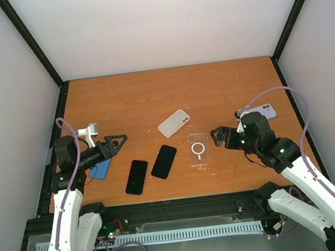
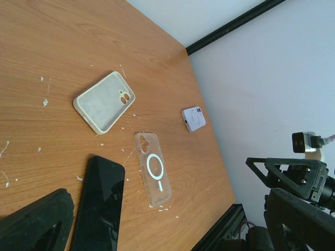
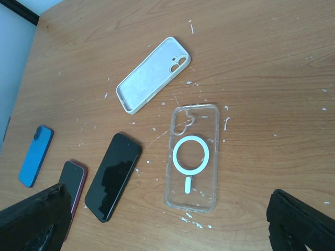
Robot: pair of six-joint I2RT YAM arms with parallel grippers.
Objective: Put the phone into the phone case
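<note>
step: reach phone | left gripper [image 1: 121, 144] spread, empty | right gripper [image 1: 217, 138] spread, empty | phone [image 1: 164, 161] lies flat, just beside clear case [image 1: 199, 150] | tip: pinch its long edges, lift level

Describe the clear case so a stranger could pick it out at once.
On the wooden table, look near the middle. The clear case lies flat there, between the right gripper and a black phone. It alone is see-through, with a white ring and short bar on it; the white case beyond it is opaque.
</note>
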